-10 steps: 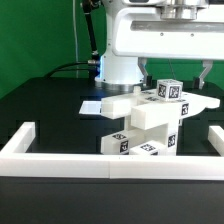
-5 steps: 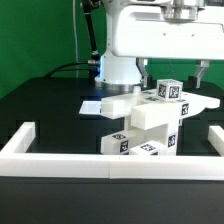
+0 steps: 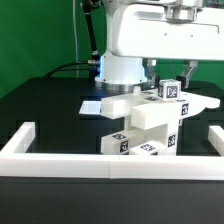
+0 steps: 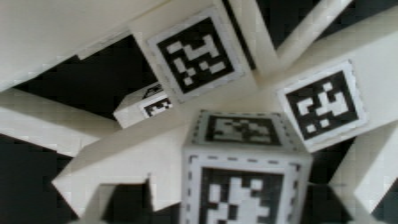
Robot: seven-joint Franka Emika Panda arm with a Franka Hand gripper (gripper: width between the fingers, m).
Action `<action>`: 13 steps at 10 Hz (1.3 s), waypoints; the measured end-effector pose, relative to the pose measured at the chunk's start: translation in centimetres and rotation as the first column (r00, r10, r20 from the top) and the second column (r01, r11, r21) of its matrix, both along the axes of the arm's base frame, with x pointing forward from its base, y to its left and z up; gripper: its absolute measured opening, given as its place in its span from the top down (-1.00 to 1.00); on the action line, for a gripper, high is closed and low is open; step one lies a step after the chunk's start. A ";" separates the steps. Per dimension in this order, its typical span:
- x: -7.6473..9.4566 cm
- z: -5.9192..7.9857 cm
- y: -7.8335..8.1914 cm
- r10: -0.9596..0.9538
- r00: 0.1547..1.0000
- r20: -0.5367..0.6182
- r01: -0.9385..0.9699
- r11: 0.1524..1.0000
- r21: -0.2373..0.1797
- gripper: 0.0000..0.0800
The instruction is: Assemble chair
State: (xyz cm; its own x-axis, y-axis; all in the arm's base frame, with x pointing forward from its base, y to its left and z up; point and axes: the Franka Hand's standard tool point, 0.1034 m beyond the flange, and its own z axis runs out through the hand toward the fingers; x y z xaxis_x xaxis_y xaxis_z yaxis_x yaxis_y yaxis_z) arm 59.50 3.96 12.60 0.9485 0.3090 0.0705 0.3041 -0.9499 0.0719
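Though the claw (image 3: pixel 169 81) has its two dark fingers (image 3: pixel 151 72) set at a narrow gap, one on each side of the tagged square block (image 3: pixel 170 91) that tops the chair (image 3: pixel 140 122), I cannot tell whether the pads press on that block or stand just off its sides. The chair, a stack of white slabs and blocks, stands right of centre in the exterior view on the black desk (image 3: pixel 50 112), behind the low white rail (image 3: pixel 60 160) that crosses the lower part of the frame. That rail hides the chair's footing. The arm (image 3: pixel 140 35) fills the upper right and is cut off at the top edge. The wrist view is very close and soft, a jumble of white faces and tags (image 4: pixel 199 52), and does not settle the grip.
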 end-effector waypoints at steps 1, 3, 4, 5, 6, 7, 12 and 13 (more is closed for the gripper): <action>0.0 0.0 0.0 -0.029 1.000 0.000 0.029 1.000 0.003 0.28; 0.0 0.0 0.0 -0.086 0.996 0.002 0.085 0.996 0.008 0.28; 0.0 0.0 0.0 -0.150 0.989 0.005 0.149 0.989 0.014 0.28; 0.0 0.0 0.0 -0.224 0.975 0.007 0.223 0.975 0.021 0.28; 0.0 0.0 0.0 -0.269 0.963 0.008 0.269 0.963 0.026 0.28; 0.0 0.0 0.0 -0.352 0.936 0.009 0.352 0.936 0.034 0.28; 0.0 -0.1 0.0 -0.639 0.769 0.007 0.637 0.768 0.068 0.28; 0.0 -0.1 0.0 -0.683 0.730 0.006 0.681 0.729 0.073 0.28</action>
State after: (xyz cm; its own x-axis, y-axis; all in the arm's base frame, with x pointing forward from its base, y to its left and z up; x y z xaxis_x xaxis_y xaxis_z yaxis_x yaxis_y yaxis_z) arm 59.45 3.94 12.54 0.8991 -0.4265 0.0986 -0.4289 -0.9033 0.0039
